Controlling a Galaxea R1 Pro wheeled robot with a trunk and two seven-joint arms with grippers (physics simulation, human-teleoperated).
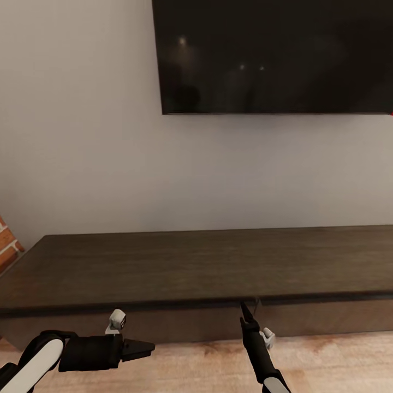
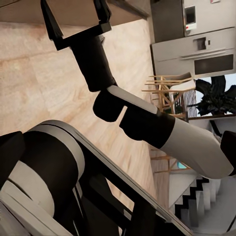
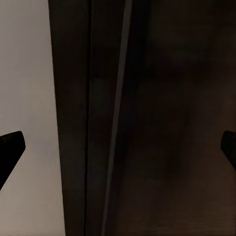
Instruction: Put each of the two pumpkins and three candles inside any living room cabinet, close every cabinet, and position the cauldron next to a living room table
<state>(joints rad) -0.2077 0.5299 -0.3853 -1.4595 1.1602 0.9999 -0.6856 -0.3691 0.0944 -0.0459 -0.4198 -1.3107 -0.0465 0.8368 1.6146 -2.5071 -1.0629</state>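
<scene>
TV [image 1: 273, 54] is cut off at the top and right edges, cabinet [image 1: 191, 267] runs off the right edge. Right gripper [image 3: 118, 147] fingertips are clipped at both frame sides. Brick wall [image 1: 6, 245] is only a sliver at the left edge.

You face the cabinet [image 1: 218, 262], a long low dark-brown wood unit set against the pale wall. Its flat top runs across your head view from the left end off past the right edge. Nothing lies on the top that you can see. Front panels sit in shadow under the overhanging top; a thin vertical seam shows near the middle. The cabinet stands on the light wood floor [image 1: 191, 365], bare along its front edge
</scene>
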